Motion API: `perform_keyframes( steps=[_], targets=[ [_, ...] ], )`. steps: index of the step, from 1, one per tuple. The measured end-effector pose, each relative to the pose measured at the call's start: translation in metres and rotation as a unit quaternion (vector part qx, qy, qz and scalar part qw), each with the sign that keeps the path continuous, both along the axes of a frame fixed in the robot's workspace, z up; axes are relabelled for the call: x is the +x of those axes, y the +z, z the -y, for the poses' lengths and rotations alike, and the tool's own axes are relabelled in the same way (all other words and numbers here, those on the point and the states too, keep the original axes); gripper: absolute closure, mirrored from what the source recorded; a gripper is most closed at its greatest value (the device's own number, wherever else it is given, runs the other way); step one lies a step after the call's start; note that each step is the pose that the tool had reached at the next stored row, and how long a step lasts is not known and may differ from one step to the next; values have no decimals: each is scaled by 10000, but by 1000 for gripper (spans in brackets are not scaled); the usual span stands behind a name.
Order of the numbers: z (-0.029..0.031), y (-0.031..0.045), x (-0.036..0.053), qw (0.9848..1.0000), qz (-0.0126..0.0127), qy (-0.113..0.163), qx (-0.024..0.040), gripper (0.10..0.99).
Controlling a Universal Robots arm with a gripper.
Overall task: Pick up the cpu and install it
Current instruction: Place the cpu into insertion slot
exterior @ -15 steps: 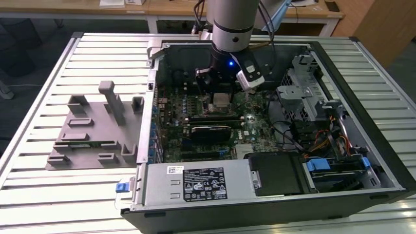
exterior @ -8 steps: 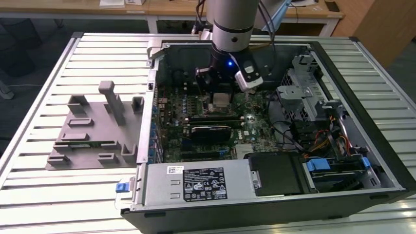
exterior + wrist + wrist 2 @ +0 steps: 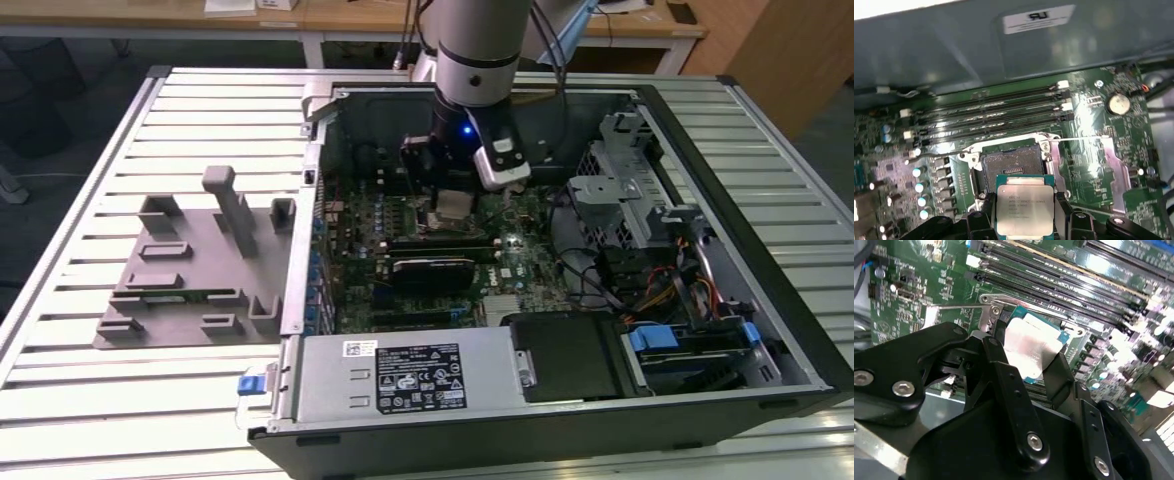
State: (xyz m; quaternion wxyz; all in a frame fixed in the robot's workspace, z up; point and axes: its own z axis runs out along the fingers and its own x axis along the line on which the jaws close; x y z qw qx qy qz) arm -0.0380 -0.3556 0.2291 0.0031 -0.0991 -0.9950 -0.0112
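Observation:
The cpu (image 3: 1025,209), a flat square chip with a silver-grey metal top and a green rim, hangs between the two black fingers (image 3: 985,212) of my gripper (image 3: 1025,220), which is shut on its opposite edges. It hovers just beside and above the open black socket (image 3: 1011,162) on the green motherboard (image 3: 1084,150). In the second wrist view the cpu (image 3: 1029,347) shines between the gripper (image 3: 1026,357) fingers, over the socket frame. In the exterior view the gripper (image 3: 458,200) reaches down into the open computer case (image 3: 747,300), with the cpu (image 3: 455,206) at its tip.
Several memory slots (image 3: 994,117) run alongside the socket, with a coin battery (image 3: 1117,103) nearby. The case holds a power supply (image 3: 400,375), a drive cage (image 3: 627,195) and cables (image 3: 667,290). A grey fixture plate (image 3: 187,270) lies on the slatted table at the exterior view's left.

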Motion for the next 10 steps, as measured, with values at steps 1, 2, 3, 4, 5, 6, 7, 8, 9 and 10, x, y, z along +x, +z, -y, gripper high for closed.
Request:
perform_keyframes(
  steps=[1,2,3,4,5,6,7,8,9,10],
  targets=[
    [0,0,0,10000,0,-90,0,541],
    [0,0,0,9998,0,-180,0,541],
    [0,0,0,9996,0,-270,0,541],
    [0,0,0,9994,0,-360,0,541],
    [0,0,0,9990,0,-448,0,541],
    [0,0,0,9986,0,-536,0,541],
    [0,0,0,9980,0,-627,0,541],
    [0,0,0,9974,0,-715,0,541],
    [0,0,0,9968,0,-802,0,541],
    [0,0,0,9960,0,-893,0,541]
  ],
)
